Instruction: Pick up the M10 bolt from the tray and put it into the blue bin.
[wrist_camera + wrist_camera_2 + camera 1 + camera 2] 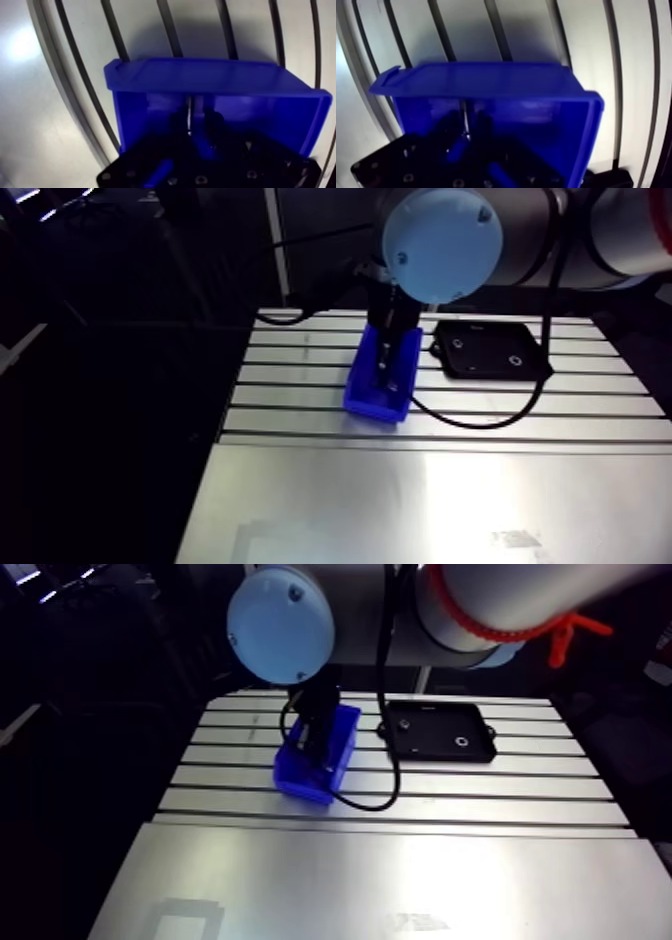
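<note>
The blue bin (362, 393) stands on the slotted table to the left of the black tray (490, 350). My gripper (192, 129) reaches down inside the bin, and its dark fingers are hard to make out against the blue floor. Between the fingertips a thin bright upright sliver shows, which looks like the M10 bolt (189, 116) pinched there. In the wrist view the bin's rim (200, 75) lies just ahead of the fingers.
The tray (440, 731) holds a small ring-shaped part (460, 742) and another small piece (405, 724). A black cable hangs in a loop from my arm, above the table. A smooth metal plate (420, 508) covers the near part of the table.
</note>
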Robot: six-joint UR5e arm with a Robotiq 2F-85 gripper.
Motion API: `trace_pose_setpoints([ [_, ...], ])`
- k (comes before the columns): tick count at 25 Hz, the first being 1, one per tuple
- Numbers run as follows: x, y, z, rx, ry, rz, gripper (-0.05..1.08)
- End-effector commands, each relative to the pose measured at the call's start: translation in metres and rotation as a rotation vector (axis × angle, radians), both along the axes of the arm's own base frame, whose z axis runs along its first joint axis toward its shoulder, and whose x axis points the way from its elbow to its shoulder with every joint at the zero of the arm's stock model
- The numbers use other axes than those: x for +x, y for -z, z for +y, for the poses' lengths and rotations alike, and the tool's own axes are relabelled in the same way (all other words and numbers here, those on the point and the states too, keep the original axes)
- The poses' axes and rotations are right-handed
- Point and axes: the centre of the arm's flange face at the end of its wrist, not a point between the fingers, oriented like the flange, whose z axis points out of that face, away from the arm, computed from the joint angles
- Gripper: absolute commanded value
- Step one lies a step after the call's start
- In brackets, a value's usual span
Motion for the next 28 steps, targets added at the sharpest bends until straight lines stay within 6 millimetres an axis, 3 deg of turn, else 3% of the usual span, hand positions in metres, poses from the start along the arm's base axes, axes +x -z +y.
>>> trace_pose_setpoints([
  [1, 0.0, 0.0, 0.0, 0.002, 0.001, 0.01, 0.05],
  [7, -0.003, -0.015, 0.0, -0.004, 0.009, 0.028, 0.02],
  [10, -0.006, -0.037, 0.001, -0.003, 0.02, 0.036, 0.02],
  [14, -0.007, -0.085, 0.0, -0.004, 0.026, 0.032, 0.02],
  [21, -0.008, -0.145, 0.002, 0.023, 0.128, 0.02, 0.02],
  [28, -0.017, -0.213, 0.002, 0.059, 0.514, 0.061, 0.02],
])
